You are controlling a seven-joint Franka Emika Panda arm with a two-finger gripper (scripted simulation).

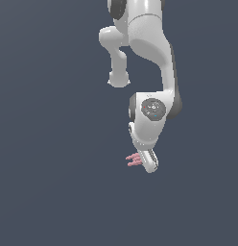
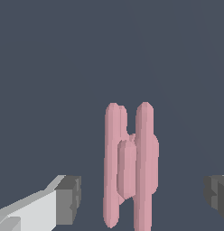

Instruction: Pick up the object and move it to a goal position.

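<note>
grey fingertips (image 2: 68,200) noted nearest the wrist camera, one pad each side of the frame, set wide apart with clear gaps to the pink bars between them. jaws recorded as open, nothing clamped. object (image 2: 130,164) found centred in the gap: pink, flat, made of thin parallel rounded bars, running lengthwise up the middle of the wrist frame, narrower than the spread of the pads.

in the exterior view, gripper (image 1: 146,162) observed low of centre, pointing down at the end of the white arm (image 1: 152,53), which entered from the top of the frame. object (image 1: 134,160) seen just beside the gripper's tip, protruding toward the exterior view's left. contact between pads and bars not confirmed in either view. no goal marker detected in either frame.

assessed progress: approach and alignment judged essentially done. closing on the object, lifting, and carrying to the goal all judged outstanding. height of the pads relative to the bars not determinable.
</note>
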